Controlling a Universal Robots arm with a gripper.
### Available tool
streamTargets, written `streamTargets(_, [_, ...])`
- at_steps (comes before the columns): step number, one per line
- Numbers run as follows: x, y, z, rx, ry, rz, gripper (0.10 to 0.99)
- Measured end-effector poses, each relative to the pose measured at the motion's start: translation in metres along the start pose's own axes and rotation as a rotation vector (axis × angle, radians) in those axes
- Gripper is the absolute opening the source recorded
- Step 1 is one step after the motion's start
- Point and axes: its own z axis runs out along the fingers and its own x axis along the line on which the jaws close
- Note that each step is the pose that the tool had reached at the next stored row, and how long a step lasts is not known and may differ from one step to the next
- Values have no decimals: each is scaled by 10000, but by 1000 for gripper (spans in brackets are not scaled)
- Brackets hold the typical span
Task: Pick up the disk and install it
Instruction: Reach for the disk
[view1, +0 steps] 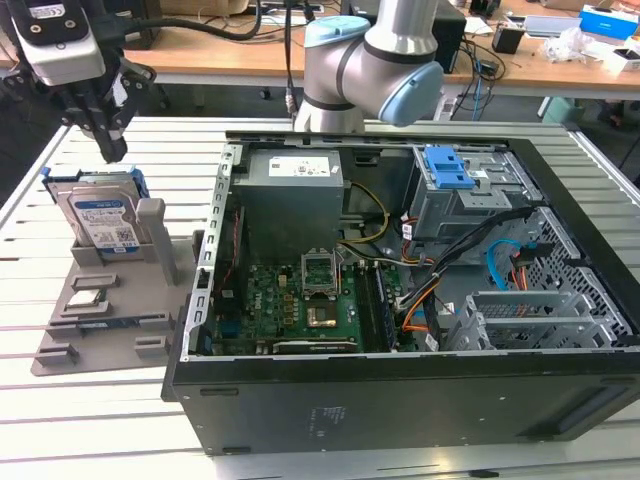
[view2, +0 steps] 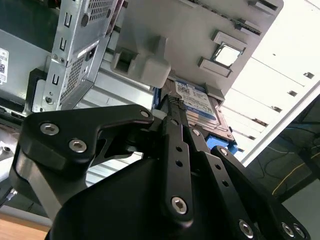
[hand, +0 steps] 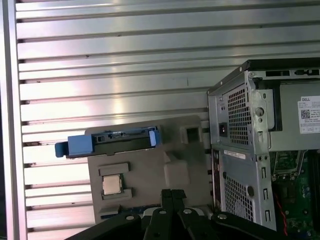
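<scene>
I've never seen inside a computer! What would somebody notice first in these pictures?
The big black computer case lies open in the middle, green board and cables showing. At the exterior view's left, the blue-framed disk stands on edge in a grey holder, the black tool just above it.

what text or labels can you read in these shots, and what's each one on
No text here can be read with confidence.
Label on the disk: white and blue, print too small to read.
Sticker on the power supply: print too small to read.
White strip on the back of the case: print too small to read.
</scene>
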Motion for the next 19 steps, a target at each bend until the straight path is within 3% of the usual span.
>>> streamTargets(12, [295,-22,-7,0,0,0,106])
streamTargets(19, [413,-31,-9,0,0,0,106])
